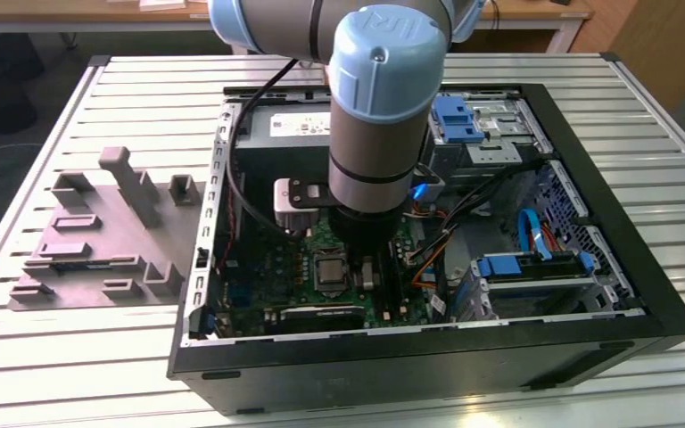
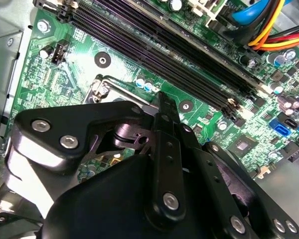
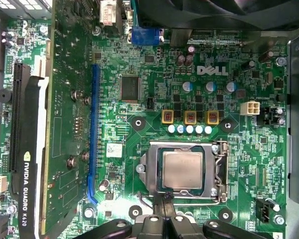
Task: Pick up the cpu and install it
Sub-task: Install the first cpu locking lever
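Observation:
The cpu, a small pale silver-grey square, lies flat inside the dark metal socket frame on the green motherboard. My gripper hangs just over the socket's edge, beside the cpu, with its fingers shut together and nothing between them. In the second wrist view the gripper is seen from behind, its black fingers pressed together above the socket corner. In the exterior view the arm reaches down into the open computer case, right next to the socket.
A grey moulded fixture lies on the slatted table at the exterior view's left. Inside the case are a graphics card, memory slots, a power supply, blue drive brackets and bundled cables.

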Robot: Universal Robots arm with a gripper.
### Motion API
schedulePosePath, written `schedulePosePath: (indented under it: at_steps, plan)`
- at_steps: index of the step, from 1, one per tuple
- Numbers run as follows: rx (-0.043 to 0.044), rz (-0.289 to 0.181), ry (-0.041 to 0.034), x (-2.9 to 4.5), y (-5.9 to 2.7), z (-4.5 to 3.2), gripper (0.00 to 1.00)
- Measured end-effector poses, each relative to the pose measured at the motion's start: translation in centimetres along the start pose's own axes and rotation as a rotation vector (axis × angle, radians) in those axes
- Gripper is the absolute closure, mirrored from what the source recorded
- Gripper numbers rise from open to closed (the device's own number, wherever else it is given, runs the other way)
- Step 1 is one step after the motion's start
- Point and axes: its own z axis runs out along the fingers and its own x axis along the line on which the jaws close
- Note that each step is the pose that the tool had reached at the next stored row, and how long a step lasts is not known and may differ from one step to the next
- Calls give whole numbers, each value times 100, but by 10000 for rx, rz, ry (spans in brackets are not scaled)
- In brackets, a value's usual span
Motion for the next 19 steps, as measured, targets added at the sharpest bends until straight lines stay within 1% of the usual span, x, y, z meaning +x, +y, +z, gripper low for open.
schedulePosePath:
  at_steps: [11, 19]
  plan:
    - [-1, -11, 4, 0, -1, 40, 89]
    - [1, -14, -1, 0, -17, 48, 89]
